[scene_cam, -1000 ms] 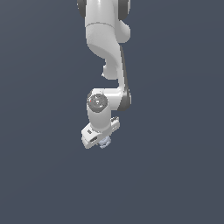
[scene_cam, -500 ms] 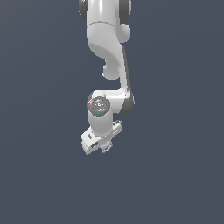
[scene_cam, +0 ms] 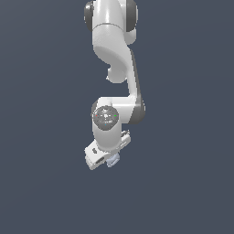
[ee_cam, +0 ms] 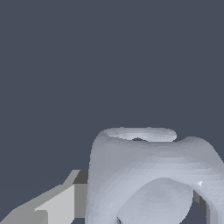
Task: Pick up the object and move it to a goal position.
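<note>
Your white Panda arm (scene_cam: 114,59) hangs down the centre of the exterior view from the top edge, wrist bent so the white two-finger gripper (scene_cam: 109,160) sits just below the middle of the frame, tilted toward the lower left.

The object, a small pale grey-blue lumpy piece with a ring-like top (scene_cam: 113,159), pokes out from under the gripper body on its lower right side, touching it. In the wrist view the same piece fills the lower right of the picture (ee_cam: 148,175), ring opening facing up, with one grey-white finger (ee_cam: 52,205) showing at the lower left, right against its flank. Judging from that, the fingers are clamped on the object. You can't see the second finger clearly; a dark sliver at the right edge may be it.

Nothing but flat dark grey-blue background (scene_cam: 45,183) surrounds the arm in both views. No table edge, no shadow and no goal marker show, so whether the object is clear of any surface can't be read directly.

Judgement: the pick looks done and you're in the carry phase. The piece is small against the gripper body and lumpy, so the contact patch is probably small. Keep the transit smooth and avoid wrist rotation that could roll it out. Progress toward the goal can't be judged from these views.
</note>
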Controlling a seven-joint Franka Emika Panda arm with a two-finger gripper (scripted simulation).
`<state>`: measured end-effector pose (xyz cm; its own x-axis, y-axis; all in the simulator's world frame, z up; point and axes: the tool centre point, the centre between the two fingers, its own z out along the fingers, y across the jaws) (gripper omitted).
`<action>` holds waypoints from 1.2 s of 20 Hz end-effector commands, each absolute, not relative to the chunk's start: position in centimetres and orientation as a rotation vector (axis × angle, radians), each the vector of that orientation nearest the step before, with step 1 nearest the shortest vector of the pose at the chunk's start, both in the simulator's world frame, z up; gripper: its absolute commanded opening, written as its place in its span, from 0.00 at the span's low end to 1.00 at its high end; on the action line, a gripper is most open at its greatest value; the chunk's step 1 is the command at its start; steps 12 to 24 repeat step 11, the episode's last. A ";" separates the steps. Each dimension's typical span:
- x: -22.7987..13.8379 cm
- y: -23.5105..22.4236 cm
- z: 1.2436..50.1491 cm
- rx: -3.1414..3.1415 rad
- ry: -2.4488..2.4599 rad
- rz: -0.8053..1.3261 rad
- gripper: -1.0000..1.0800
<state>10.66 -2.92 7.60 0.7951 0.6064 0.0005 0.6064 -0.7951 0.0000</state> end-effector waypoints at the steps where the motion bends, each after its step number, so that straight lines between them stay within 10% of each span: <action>1: 11.3 -2.8 7.9 -2.976 -1.005 0.000 0.00; 24: 12.4 -2.5 8.3 -2.976 -1.006 0.000 0.00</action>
